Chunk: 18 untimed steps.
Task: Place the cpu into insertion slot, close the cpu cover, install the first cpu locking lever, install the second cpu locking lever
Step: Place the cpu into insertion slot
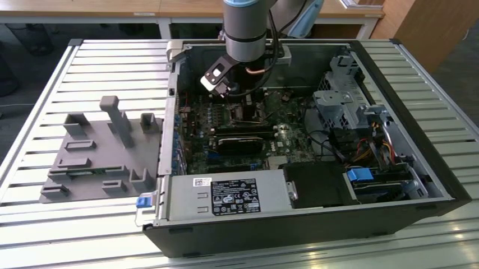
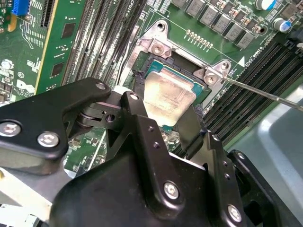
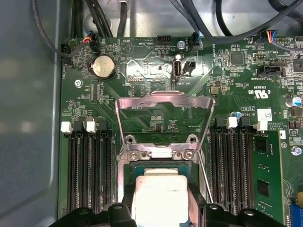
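Observation:
In both wrist views my gripper is open around the cpu, a flat square chip with a dull silver top between the black fingers. The cpu sits in the insertion slot, a dark socket with a silvery rim on the green board. The cpu cover, a thin silvery frame, stands swung open behind the socket. A thin wire locking lever sticks out beside the socket. In the exterior view the gripper reaches down into the open computer case.
Long black memory slots flank the socket on both sides. A coin battery and cables lie beyond the cover. The power supply and drive cage line the case. A grey fixture sits at the exterior view's left.

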{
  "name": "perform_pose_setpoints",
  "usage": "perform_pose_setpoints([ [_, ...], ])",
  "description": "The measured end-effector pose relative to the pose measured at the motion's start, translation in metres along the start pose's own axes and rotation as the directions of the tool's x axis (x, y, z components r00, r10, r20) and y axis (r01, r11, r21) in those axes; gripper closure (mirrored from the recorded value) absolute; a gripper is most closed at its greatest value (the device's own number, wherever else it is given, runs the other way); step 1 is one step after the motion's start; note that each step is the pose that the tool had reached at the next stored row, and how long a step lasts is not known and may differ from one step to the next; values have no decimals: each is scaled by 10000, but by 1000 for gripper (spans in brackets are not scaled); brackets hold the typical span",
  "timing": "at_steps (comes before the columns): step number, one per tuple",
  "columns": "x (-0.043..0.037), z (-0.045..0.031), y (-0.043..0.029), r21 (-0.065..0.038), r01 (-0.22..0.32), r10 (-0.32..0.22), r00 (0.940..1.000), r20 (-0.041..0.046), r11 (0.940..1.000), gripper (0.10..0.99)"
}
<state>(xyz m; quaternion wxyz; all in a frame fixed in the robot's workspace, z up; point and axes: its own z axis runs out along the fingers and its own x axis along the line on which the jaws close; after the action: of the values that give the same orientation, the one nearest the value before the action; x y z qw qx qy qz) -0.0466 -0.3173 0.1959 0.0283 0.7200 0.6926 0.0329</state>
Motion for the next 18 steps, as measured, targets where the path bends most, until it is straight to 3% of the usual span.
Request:
perform_pose_setpoints([
  [11, 2, 13, -1, 4, 0, 0, 10000, -1, 10000, 561],
  [13, 4, 15, 0, 1, -1, 1, 10000, -8, 10000, 549],
  [14, 3, 15, 0, 1, 0, 0, 10000, -6, 10000, 486],
  [18, 2, 13, -1, 4, 0, 0, 10000, -2, 10000, 486],
])
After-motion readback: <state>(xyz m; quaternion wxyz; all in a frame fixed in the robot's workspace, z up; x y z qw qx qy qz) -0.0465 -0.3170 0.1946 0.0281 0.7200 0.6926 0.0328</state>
